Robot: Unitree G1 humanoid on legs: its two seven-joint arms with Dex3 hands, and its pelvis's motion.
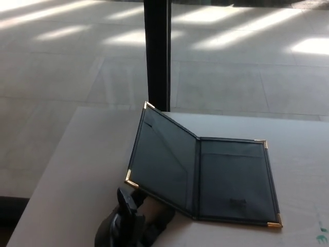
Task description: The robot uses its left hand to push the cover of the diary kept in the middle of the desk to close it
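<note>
Black three-fingered left hand (134,221), empty with fingers apart, under raised cover | dark gold-cornered leather diary (205,177) half-open | closing push remains

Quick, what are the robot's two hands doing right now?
Left hand: under the raised diary cover; open and empty.
Right hand: not in view.
</note>
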